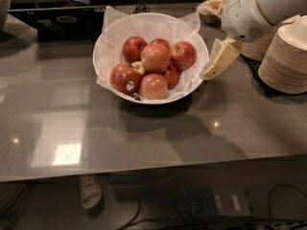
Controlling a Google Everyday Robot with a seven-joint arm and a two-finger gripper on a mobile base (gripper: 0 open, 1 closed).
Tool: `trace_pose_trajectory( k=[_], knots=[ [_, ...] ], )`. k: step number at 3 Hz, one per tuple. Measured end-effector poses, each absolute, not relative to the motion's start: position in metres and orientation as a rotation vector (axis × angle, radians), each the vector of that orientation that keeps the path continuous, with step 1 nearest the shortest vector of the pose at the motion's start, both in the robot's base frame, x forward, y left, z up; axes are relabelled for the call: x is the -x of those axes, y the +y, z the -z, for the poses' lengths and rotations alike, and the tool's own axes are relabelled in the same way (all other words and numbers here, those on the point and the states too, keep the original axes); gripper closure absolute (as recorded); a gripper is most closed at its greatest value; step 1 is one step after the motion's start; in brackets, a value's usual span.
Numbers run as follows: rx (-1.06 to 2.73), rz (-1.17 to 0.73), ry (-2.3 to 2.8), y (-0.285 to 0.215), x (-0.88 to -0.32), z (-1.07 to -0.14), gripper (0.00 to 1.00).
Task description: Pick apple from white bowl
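The white bowl point(108, 42), lined with crinkled white paper, stands at the middle back of the grey table. It holds several apples. A shiny deep-red apple point(183, 54) with no sticker lies on the bowl's right side. A dark red apple with a white sticker point(125, 78) lies at the front left, and paler orange-pink apples point(156, 57) lie in the middle and at the front. My gripper point(212, 70), pale yellow below the white arm point(254, 8), hangs just outside the bowl's right rim, close to the paper's edge and empty.
Stacks of beige disposable bowls point(287, 56) stand at the right, behind and beside the arm. A dark laptop stands at the back left. Part of another white bowl point(4, 1) shows at the far left. The table's front edge point(153, 169) runs across the bottom.
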State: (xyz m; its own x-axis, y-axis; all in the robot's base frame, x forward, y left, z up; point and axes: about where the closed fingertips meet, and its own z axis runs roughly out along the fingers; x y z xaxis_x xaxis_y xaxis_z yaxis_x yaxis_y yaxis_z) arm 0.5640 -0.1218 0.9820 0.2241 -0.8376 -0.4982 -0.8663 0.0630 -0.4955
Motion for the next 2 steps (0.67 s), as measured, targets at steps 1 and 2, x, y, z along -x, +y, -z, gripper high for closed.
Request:
trace_pose_trajectory(
  k=[1,2],
  knots=[
    [1.738,-0.05,1.582,-0.1198,-0.5716,-0.9797,0.22],
    [1.731,-0.052,1.575,-0.117,-0.5791,-0.9757,0.22]
  ],
)
